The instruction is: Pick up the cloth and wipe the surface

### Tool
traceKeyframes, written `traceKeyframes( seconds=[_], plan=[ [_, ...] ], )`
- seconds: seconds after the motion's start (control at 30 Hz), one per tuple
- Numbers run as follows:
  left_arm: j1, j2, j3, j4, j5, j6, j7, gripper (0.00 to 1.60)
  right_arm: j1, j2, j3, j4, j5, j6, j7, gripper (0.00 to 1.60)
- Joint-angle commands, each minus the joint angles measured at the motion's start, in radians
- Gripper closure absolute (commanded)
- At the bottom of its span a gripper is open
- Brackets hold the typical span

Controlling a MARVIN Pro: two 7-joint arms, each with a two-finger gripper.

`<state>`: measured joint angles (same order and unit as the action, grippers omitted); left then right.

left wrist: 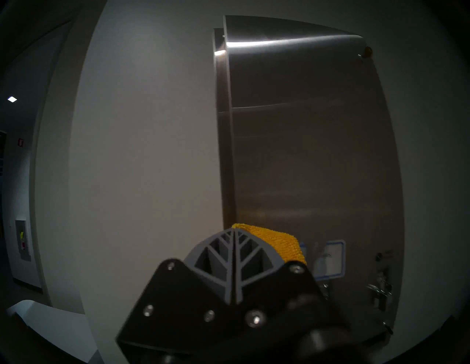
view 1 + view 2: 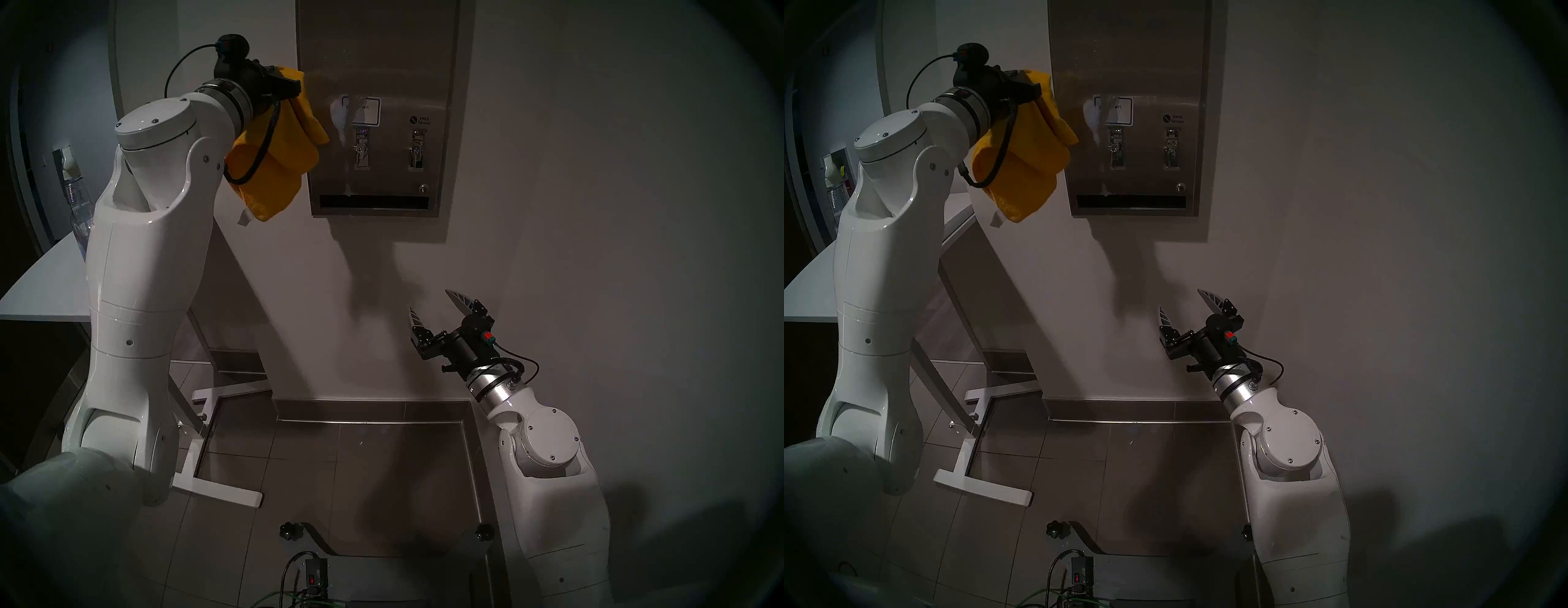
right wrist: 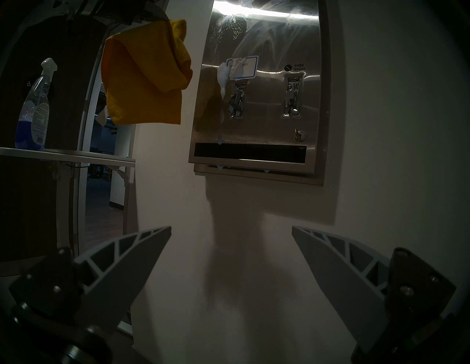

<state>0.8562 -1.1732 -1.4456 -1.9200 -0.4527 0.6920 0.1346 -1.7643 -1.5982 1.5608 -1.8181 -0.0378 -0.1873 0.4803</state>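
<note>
My left gripper (image 2: 299,87) is shut on the mustard-yellow cloth (image 2: 275,165), which hangs from it in folds. The gripper is raised beside the left edge of the stainless-steel dispenser front (image 2: 382,51), about level with its white-blue label (image 2: 367,111). In the left wrist view the fingers (image 1: 234,254) are pressed together with cloth (image 1: 279,241) showing behind them. White foam smears show on the label and upper steel (image 3: 223,73). My right gripper (image 2: 435,305) is open and empty, low, below the dispenser, pointing at the wall.
A white tabletop (image 2: 38,284) stands at the left with a spray bottle (image 3: 35,109) on it. Its white frame legs (image 2: 212,484) rest on the tiled floor. The plain wall (image 2: 594,212) surrounds the dispenser. My base hardware (image 2: 314,569) is at the bottom.
</note>
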Motion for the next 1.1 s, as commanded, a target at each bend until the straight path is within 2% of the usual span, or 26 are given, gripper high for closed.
traceKeyframes(
  seconds=[0.0, 0.17, 0.5, 1.07],
  plan=[
    [-0.029, 0.014, -0.013, -0.054, 0.008, -0.016, -0.004, 1.6, 0.017, 0.002, 0.001, -0.039, 0.001, -0.005, 0.002, 0.0],
    [-0.03, 0.004, -0.01, -0.053, -0.005, -0.005, -0.011, 1.6, 0.017, 0.003, 0.001, -0.04, 0.001, -0.005, 0.002, 0.0],
    [0.039, -0.029, -0.009, -0.085, -0.045, 0.031, -0.007, 1.6, 0.016, 0.003, 0.0, -0.041, 0.001, -0.003, 0.002, 0.0],
    [0.137, -0.041, 0.002, -0.216, -0.038, 0.06, 0.044, 1.6, 0.017, 0.004, 0.0, -0.04, 0.002, -0.004, 0.0, 0.0]
  ],
)
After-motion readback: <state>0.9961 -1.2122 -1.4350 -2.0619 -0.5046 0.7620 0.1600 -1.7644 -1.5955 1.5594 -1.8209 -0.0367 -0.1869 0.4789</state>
